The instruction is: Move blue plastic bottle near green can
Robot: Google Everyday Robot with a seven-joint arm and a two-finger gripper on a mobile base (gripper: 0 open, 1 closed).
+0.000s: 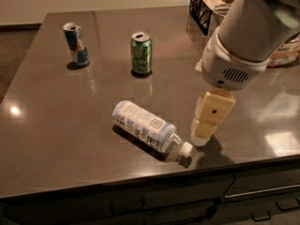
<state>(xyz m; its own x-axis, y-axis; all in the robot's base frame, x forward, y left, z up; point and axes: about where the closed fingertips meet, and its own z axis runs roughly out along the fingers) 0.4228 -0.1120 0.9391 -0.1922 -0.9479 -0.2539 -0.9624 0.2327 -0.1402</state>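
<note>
The blue plastic bottle (146,128) lies on its side on the dark table (56,125), near the front edge, with its white cap (186,149) pointing right and forward. The green can (141,53) stands upright behind it, well apart from it. My gripper (204,129) hangs from the white arm (243,36) just right of the bottle's cap, low over the table and close to the cap. It holds nothing that I can see.
A slim blue, red and silver can (76,44) stands at the back left. A black wire basket (205,9) and a clear cup (220,12) stand at the back right, with a tub (285,51) at the right edge.
</note>
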